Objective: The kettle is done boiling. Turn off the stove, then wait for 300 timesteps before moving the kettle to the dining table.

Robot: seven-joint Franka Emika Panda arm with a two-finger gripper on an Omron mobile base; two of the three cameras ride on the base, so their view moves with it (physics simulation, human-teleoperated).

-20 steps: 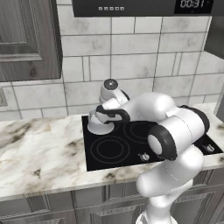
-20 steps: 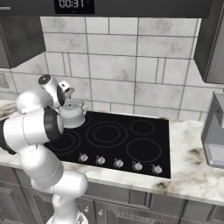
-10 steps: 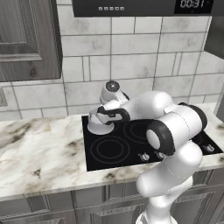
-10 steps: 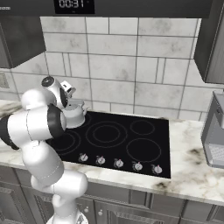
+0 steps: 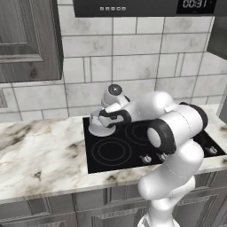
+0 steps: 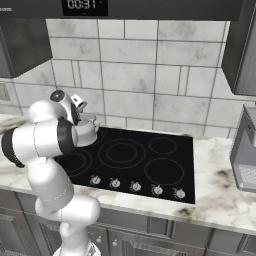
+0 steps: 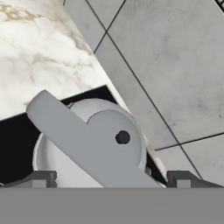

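Note:
The small silver kettle (image 5: 98, 127) (image 6: 87, 133) stands on the back-left burner of the black stove (image 5: 116, 155) (image 6: 140, 159). My gripper (image 5: 105, 119) (image 6: 84, 121) hovers right over it, open. In the hand view my gripper (image 7: 111, 180) straddles the slanted grey handle (image 7: 72, 133), with one dark fingertip on each side of the handle and the lid (image 7: 114, 131) with its dark knob just behind. I cannot tell whether the fingers touch the handle. Silver knobs (image 6: 135, 186) (image 5: 153, 157) line the stove's front edge. The dining table is out of view.
Marble worktop (image 5: 40, 153) (image 6: 225, 195) flanks the stove on both sides, and a tiled wall (image 5: 133, 62) rises close behind the kettle. A grey appliance (image 6: 244, 150) stands on the right counter. A microwave with a clock (image 6: 84, 5) hangs overhead.
The hand has sunk slightly and settled over the kettle's handle. The kettle has stayed in its place.

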